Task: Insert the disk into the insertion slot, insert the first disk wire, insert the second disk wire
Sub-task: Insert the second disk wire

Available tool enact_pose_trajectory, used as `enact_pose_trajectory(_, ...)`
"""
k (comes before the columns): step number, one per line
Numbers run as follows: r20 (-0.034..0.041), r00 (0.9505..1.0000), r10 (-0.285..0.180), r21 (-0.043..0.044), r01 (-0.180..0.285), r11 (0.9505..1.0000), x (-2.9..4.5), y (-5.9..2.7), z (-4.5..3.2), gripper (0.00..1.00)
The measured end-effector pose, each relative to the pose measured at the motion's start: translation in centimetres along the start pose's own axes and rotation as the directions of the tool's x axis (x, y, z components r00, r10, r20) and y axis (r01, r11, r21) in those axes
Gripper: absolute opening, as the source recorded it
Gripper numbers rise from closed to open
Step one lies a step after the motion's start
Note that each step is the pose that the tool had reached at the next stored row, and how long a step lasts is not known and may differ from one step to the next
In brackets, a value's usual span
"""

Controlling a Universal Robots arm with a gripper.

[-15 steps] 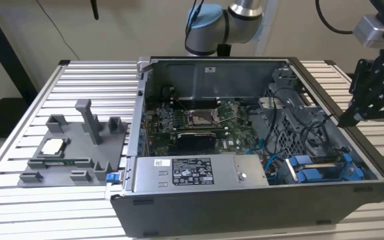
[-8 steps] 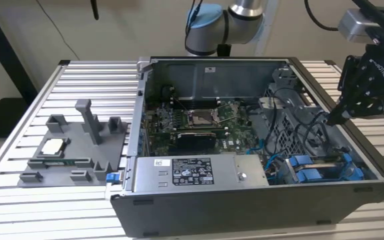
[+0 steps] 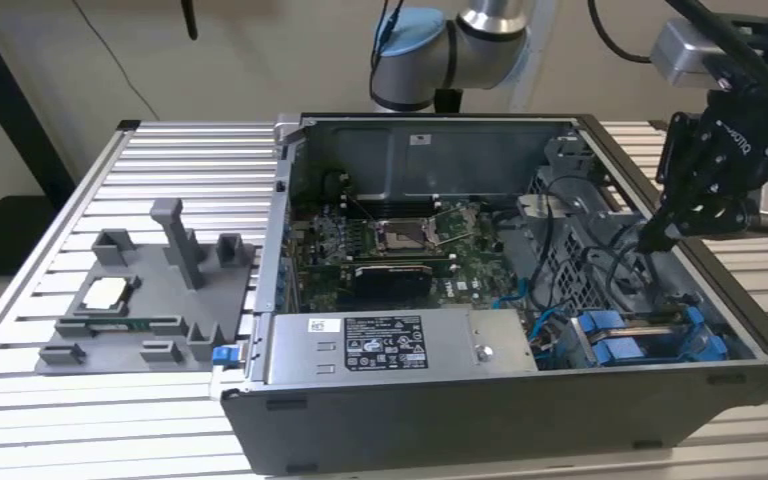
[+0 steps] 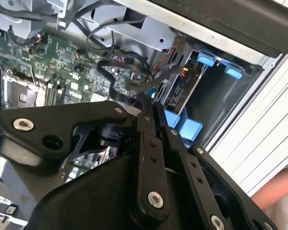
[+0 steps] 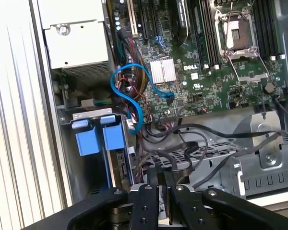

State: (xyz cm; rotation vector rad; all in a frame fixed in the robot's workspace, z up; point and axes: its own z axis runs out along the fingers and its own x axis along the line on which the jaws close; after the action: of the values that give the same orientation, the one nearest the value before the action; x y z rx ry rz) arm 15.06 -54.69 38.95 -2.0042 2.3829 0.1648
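The disk's blue carrier frame (image 5: 89, 142) stands down inside the insertion slot (image 5: 68, 158), a grey metal bay at the case's front corner on the exterior view's right (image 3: 635, 338). The disk's own metal body is mostly hidden in the bay. My gripper (image 3: 648, 240) hangs just behind that bay, over a tangle of black wires (image 5: 192, 151). Its black fingers (image 4: 145, 124) are pressed together, and a flat black wire (image 4: 110, 72) loops up into their tips. In the first wrist view the gripper (image 5: 165, 175) pinches that wire beside the bay.
The open computer case (image 3: 491, 420) lies on a slatted metal table (image 3: 37, 400). A labelled grey power-supply box (image 3: 398, 345) sits along the front, with the motherboard (image 3: 384, 245) behind it. A blue cable (image 5: 129, 96) curls near the bay. A grey fixture (image 3: 144, 300) stands on the exterior view's left.
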Motion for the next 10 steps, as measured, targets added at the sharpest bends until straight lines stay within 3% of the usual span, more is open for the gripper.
enact_pose_trajectory(3, -0.0039, 0.9999, -0.016, -0.0009, 0.016, 0.9999, 0.09, 0.21, 0.00, 0.16)
enact_pose_trajectory(10, -0.0043, 0.9998, -0.021, -0.0013, 0.021, 0.9998, 0.36, 0.37, -0.01, 0.16)
